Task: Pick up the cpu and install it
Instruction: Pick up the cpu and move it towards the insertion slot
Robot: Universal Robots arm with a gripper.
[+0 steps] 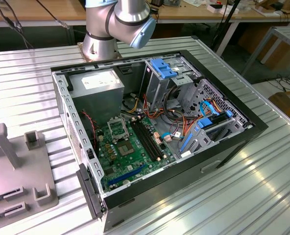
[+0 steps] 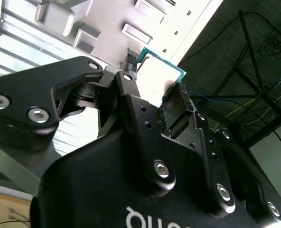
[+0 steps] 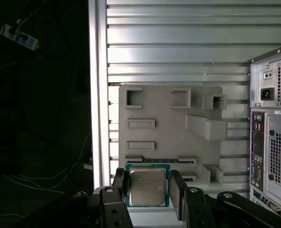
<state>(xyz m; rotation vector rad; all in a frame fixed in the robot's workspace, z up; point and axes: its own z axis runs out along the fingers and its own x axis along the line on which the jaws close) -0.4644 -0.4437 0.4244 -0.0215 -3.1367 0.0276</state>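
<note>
Squarely between end effector (image 3: pixel 148 188) fingers (image 3: pixel 179 187), cpu (image 3: pixel 147 184) clamped by two edges, grey fixture tray (image 3: pixel 169 124) beyond.

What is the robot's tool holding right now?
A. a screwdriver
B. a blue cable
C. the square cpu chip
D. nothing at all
C: in the first wrist view the cpu sits pinched between the two fingers of the tool, one finger against each side of it, with the grey holder tray further off behind it.
</note>
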